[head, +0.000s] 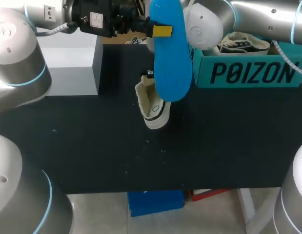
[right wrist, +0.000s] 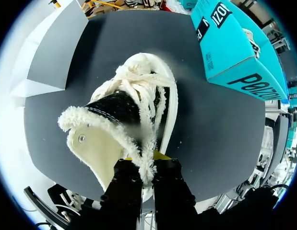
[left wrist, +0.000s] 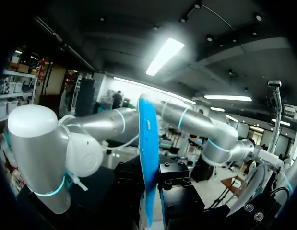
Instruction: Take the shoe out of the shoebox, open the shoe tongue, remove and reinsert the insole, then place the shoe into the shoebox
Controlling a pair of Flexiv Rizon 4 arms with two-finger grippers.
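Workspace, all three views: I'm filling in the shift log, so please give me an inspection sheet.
Surface: black table mat, with a few pale specks.
Job's things: shoe on the mat, laces loose; blue insole out of it, held in the air above; teal shoebox open at right rear, with a second shoe inside.
Clutter: grey box at left rear.
Grippers: left gripper shut on the insole; right gripper shut on the shoe's fleecy collar edge.
Cables: grey cable along the left arm, clear of the mat.
Surroundings: lab room with ceiling lights, shelves and a person behind; a blue and a red box on the floor.
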